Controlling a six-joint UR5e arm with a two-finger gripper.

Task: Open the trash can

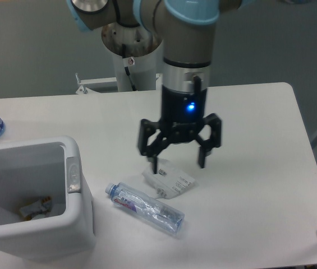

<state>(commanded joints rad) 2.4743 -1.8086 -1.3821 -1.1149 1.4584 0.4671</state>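
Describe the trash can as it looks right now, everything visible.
The trash can is a large boxy white plastic bin with rounded corners, standing at the table's front-left and cut off by the frame edges. Its top is open, no lid covering the interior, and some crumpled litter lies at the bottom. A small grey latch button sits on its right rim. The gripper hangs well to its right, not touching it.

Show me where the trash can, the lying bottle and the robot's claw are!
trash can [81, 216]: fixed camera, right wall.
lying bottle [147, 208]: fixed camera, clear middle.
gripper [178, 163]: fixed camera, between the fingertips.
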